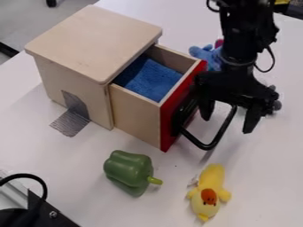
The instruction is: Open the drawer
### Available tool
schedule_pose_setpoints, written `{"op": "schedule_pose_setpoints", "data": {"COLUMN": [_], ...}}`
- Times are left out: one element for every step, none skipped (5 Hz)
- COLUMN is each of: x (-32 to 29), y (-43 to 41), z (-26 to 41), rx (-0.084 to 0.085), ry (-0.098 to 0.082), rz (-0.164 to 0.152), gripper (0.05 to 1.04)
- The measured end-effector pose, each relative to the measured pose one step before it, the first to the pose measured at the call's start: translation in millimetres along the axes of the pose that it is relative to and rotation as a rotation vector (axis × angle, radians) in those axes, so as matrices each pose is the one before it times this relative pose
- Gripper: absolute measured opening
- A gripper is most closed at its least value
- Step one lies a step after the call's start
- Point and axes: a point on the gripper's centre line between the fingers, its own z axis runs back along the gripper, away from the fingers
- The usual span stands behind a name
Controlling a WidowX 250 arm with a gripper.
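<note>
As the drawer (137, 114) stands open (pull likely done), raise your end effector (230, 116), fingers apart, clear of the handle (207, 146).

Drawer front (168, 119) is red, cloth (151, 80) blue, pepper (127, 170) grn (stem (155, 181) yellower), plush (211, 177) yellow & orange.

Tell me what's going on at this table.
A black robot arm has its open hand at the black looped handle of a red-fronted wooden drawer, one finger on either side of part of the loop as seen from here. The drawer stands well out of its pale wooden cabinet, with a folded blue cloth inside. A green toy pepper and a yellow plush duck lie in front.
</note>
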Motion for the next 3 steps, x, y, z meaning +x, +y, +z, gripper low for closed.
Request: {"op": "schedule_pose_setpoints", "data": {"x": [4.07, -1.82, -3.48], "y": [-4.68, -3.66, -0.42], "z": [21.25, 9.6, 6.09], "rx": [0.0138, 0.0058, 0.0024], "ry": [-0.024, 0.0054, 0.0071], "rz": [-0.0457, -0.0239, -0.0101], "gripper": [1.001, 1.001, 1.001]}}
